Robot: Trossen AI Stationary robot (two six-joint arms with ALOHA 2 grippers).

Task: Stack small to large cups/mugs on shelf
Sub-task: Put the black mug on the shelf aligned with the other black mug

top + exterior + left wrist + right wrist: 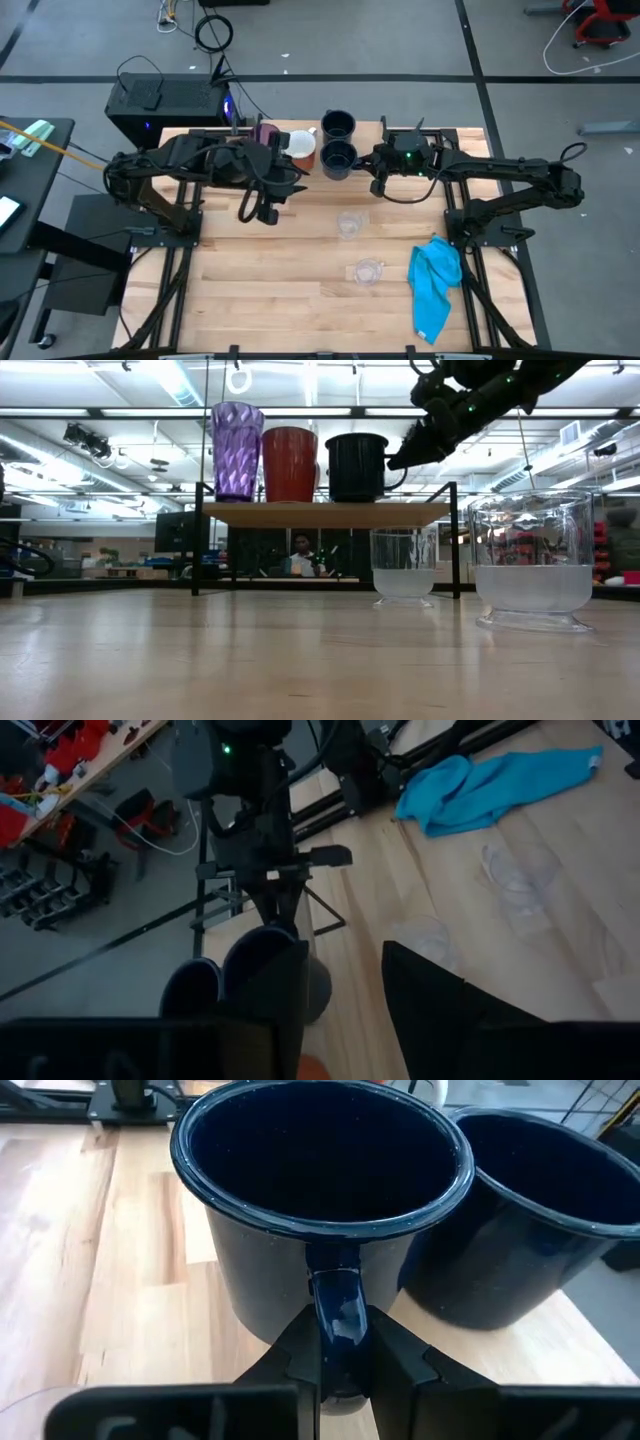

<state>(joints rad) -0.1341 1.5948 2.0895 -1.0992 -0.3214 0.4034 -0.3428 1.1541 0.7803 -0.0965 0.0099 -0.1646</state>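
the step in hand is the placing of a dark navy enamel mug (320, 1210) on the low light-wood shelf on thin black wire legs (325, 513): the right gripper (335, 1365) is clamped on this mug's handle, a finger on each side, and the mug stands on the shelf just beside the second dark navy mug (530, 1220). in the low view the shelf already carries, in a row, the translucent purple ribbed tumbler (236, 450), the orange-brown mug (289, 463) and a dark mug, so this end of the row looks nearly settled. the left gripper (345, 995) hovers above the shelf near the tumbler and the orange-brown mug, its fingers parted with nothing between them. two small clear glasses (349, 224) (367, 271) wait on the butcher-block tabletop (270, 290), well apart from the shelf. the next move, as i judge it, calls for the right claw to let go of the handle and draw back level, without nudging the neighbouring mug, before either arm goes for a glass.
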